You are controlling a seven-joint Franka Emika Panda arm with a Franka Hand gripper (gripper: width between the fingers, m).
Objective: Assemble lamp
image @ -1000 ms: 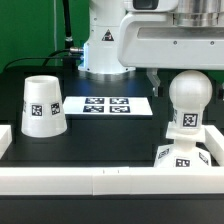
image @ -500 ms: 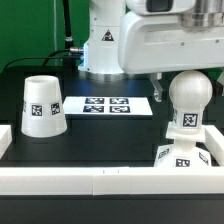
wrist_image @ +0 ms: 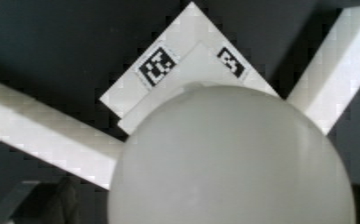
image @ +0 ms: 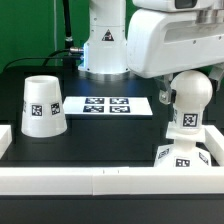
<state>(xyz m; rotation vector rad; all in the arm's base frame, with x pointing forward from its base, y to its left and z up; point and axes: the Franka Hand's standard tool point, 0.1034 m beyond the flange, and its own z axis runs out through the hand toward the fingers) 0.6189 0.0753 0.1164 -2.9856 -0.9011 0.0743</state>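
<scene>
The white bulb (image: 190, 98) stands upright on its tagged neck on the flat square base (image: 178, 156), in the corner at the exterior view's right. My gripper (image: 180, 95) is open, low over the bulb. One dark finger (image: 160, 97) shows beside the bulb's left side and the other shows partly at its upper right. In the wrist view the bulb's dome (wrist_image: 221, 160) fills the picture close up, with the tagged base (wrist_image: 186, 62) beyond it. Both fingers show at the bottom corners there. The tapered shade (image: 41, 105) stands alone, mouth down, at the exterior view's left.
The marker board (image: 108, 104) lies flat at the middle back. A low white wall (image: 100, 180) runs along the front and sides of the black table. The arm's white base (image: 105, 45) stands behind the marker board.
The arm's white body has turned. The dark finger has turned with it at the bulb's left side. The bulb, base and shade have not moved.
</scene>
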